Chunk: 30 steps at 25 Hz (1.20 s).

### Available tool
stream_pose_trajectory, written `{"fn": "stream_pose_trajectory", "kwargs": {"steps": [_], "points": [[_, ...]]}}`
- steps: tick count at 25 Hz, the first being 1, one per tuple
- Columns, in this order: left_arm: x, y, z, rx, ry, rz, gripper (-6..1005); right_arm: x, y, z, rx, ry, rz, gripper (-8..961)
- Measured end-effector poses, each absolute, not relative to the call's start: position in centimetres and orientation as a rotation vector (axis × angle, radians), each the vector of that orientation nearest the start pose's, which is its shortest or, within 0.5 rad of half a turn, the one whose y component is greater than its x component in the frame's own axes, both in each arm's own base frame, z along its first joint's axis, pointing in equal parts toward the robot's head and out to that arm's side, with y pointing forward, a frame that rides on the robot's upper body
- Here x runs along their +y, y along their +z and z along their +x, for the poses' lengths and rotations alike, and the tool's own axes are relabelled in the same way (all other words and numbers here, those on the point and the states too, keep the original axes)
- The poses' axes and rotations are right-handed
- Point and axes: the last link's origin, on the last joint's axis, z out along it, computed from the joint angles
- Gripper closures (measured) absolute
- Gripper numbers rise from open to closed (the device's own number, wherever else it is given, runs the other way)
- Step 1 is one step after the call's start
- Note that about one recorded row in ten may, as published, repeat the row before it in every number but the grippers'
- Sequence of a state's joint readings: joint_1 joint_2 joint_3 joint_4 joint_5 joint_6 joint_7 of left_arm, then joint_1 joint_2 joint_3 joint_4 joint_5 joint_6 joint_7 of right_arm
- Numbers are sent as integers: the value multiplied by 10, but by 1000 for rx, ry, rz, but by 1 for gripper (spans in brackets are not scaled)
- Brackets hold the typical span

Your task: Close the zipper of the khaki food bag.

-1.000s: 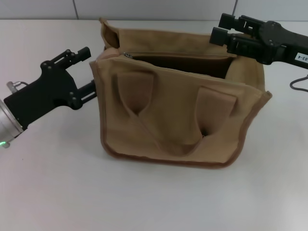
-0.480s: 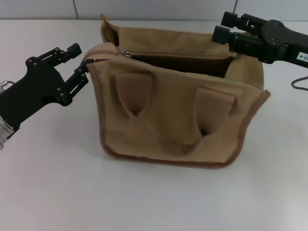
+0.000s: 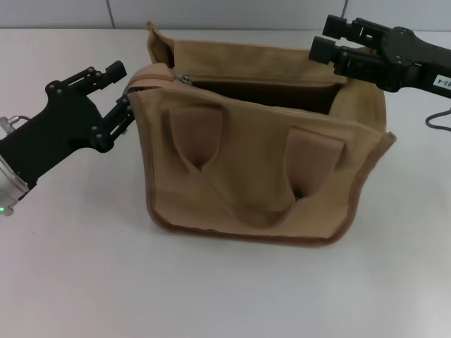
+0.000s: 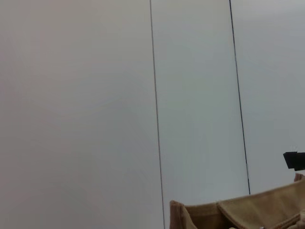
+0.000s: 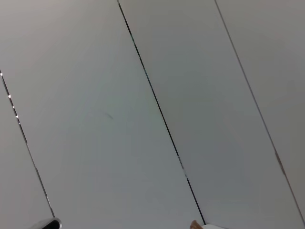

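While zipper [image 3: 184, 79] gapes, left end effector [image 3: 124, 90] seemingly touches bag [image 3: 254, 169].

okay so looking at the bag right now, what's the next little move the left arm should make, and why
Probably close the left pincer on the end of the khaki food bag it sits against, to steady it. The zipper slider sits at that same end and the mouth gapes open, so the bag needs anchoring before the slider is pulled toward the right pincer at the far end.
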<state>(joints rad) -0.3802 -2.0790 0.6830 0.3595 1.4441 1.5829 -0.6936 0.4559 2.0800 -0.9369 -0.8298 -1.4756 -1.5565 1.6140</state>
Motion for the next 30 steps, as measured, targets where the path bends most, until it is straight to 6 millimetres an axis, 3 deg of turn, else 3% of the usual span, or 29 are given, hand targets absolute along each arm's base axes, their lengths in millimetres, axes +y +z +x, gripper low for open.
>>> {"fn": "stream_pose_trajectory", "kwargs": {"steps": [10, 16, 21, 30], "points": [[299, 9, -285, -191, -1029, -2152, 701, 343, 36, 200, 651, 1202, -2555, 186], [301, 11, -278, -162, -1069, -2148, 916, 339, 36, 199, 649, 1218, -2576, 186], [305, 14, -271, -136, -1107, -2132, 988, 332, 34, 196, 657, 1248, -2631, 187], [319, 16, -248, -83, -1193, -2164, 986, 337, 10, 198, 742, 1239, -2664, 187]]}}
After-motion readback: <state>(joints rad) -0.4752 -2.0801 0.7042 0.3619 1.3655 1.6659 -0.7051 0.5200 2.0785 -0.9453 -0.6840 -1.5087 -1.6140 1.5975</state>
